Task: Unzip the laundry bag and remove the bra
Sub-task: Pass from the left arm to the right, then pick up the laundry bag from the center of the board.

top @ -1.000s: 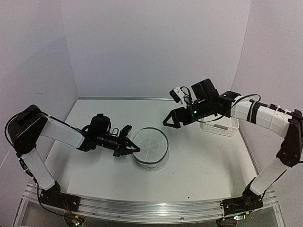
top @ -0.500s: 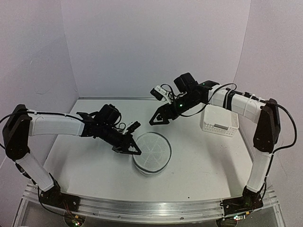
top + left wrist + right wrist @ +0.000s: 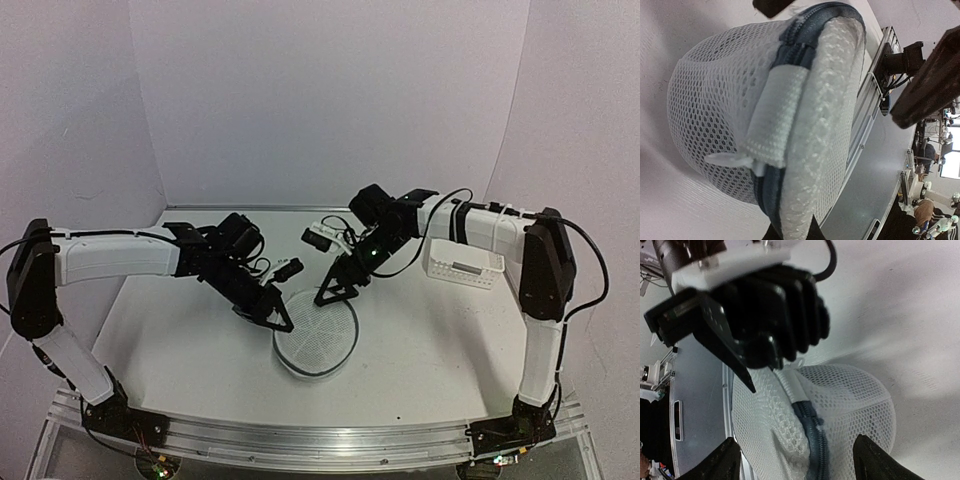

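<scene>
The white table [image 3: 420, 340] spreads beneath both end effectors and carries everything in view.

The laundry bag [image 3: 318, 338], a round pouch of white mesh, sits on the table directly at the tip of the left end effector and just under and in front of the right end effector. In the top view its round lid tips slightly, with the side at the left end effector higher than the far side.

A white slotted basket [image 3: 462, 263] stands well off to the right of the right end effector, beside that arm's forearm and apart from the bag.

The left end effector [image 3: 285, 325] is closed on the bag's padded edge. In the left wrist view the thick mesh rim runs straight between its dark fingers.

The right end effector [image 3: 333, 296] is open. Its two fingers are spread wide and hold nothing, and they point down at the bag's rim from the side opposite the left end effector. In the right wrist view the bag fills the gap ahead of them, with the left end effector just beyond.

A blue-grey zipper [image 3: 790, 37] follows the rim of the bag, running away from the left end effector's grip.

A small white fabric tab [image 3: 772, 120] folds over the zipper, close in front of the left end effector.
</scene>
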Action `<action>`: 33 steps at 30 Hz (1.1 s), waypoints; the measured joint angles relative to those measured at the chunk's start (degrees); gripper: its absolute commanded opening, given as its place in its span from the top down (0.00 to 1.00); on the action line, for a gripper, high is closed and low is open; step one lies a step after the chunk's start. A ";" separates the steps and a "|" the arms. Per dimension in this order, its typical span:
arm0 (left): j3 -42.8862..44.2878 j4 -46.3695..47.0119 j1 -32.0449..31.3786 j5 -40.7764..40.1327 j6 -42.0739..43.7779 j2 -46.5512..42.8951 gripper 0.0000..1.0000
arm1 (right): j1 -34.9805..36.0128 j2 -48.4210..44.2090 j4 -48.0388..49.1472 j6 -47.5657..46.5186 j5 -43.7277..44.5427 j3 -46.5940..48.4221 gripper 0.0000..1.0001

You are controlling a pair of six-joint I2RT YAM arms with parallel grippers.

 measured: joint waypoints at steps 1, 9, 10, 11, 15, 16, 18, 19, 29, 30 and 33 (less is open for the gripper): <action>0.35 -0.50 -0.04 -0.09 0.42 0.04 1.00 | 0.24 0.00 -0.31 -0.42 -0.52 -0.74 0.28; 1.88 -2.32 -0.79 -0.42 3.06 0.76 1.00 | 1.07 0.00 -0.68 -2.43 -2.78 -2.80 0.79; 1.90 -2.34 -0.90 -0.42 3.19 0.83 1.00 | 1.07 0.00 -0.72 -2.54 -3.02 -3.02 0.86; 1.90 -2.54 -0.98 -0.42 3.32 0.90 1.00 | 1.07 0.00 -0.68 -2.64 -3.19 -3.23 0.95; 1.92 -3.21 -1.03 -0.59 3.65 1.01 1.00 | 1.01 -0.02 -0.20 -2.56 -4.13 -4.35 1.00; 1.92 -3.34 -1.05 -0.79 3.76 1.03 1.00 | 1.03 -0.11 0.09 -2.45 -4.22 -4.59 1.00; 1.95 -3.43 -1.11 -1.18 3.89 1.03 0.98 | 1.03 -0.57 1.07 -1.95 -4.24 -5.51 1.00; 2.10 -3.50 -1.14 -1.55 3.91 1.03 0.92 | 1.03 -1.09 1.84 -1.46 -4.24 -6.34 1.00; 3.85 -3.04 -1.07 -9.49 1.70 0.55 0.28 | 1.03 -9.40 11.96 8.24 -1.73 -16.65 1.00; 3.82 -2.99 -0.90 -10.49 0.98 0.13 0.25 | 1.03 -10.51 13.33 10.08 -0.70 -17.81 1.00; 3.61 -2.05 0.52 -12.70 -1.07 -2.03 0.22 | 1.01 -13.49 18.78 16.00 2.97 -21.05 1.00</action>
